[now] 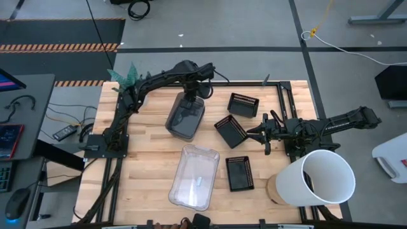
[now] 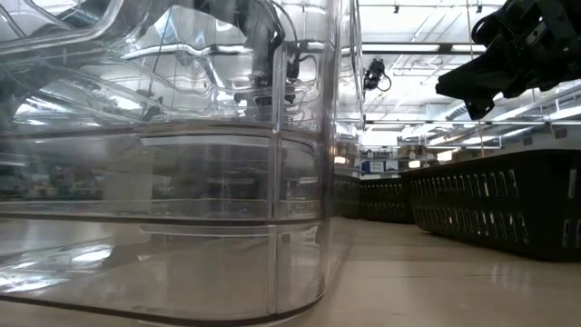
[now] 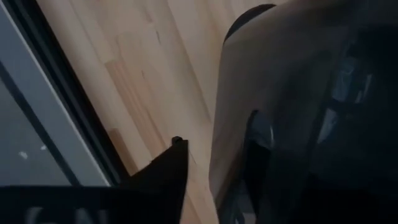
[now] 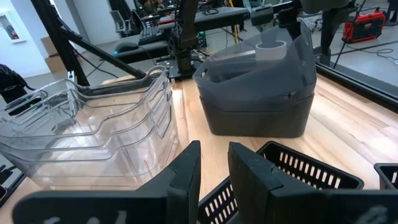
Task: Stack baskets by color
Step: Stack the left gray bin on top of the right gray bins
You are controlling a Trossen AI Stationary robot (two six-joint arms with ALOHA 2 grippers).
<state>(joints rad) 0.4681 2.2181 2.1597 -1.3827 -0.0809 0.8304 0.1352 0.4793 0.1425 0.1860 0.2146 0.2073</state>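
Two smoky grey baskets (image 4: 255,93) sit nested at the table's far middle, and the upper one rests tilted in the lower. My left gripper (image 1: 191,97) points down over their far end, open. One finger (image 3: 174,155) stands outside the upper basket's wall (image 3: 280,93), and the other shows dimly through it. Nested clear baskets (image 1: 194,177) rest near the front edge. Three black slatted baskets (image 1: 243,105), (image 1: 230,130), (image 1: 240,173) lie apart on the right half. My right gripper (image 4: 214,158) waits level at the right, open by a narrow gap, holding nothing. My left gripper straddles the far wall (image 3: 224,124) of the upper grey basket from above. The outer finger stands clear of it, with bare wood showing between them. Whether the inner finger touches the wall, I cannot tell. The basket rests in the lower grey one.
A big white bucket (image 1: 321,178) stands upright at the front right corner. A green plant (image 1: 124,75) stands at the far left corner. Bare wood shows left of the clear baskets (image 1: 140,165). A black frame rail (image 1: 283,95) runs along the right.
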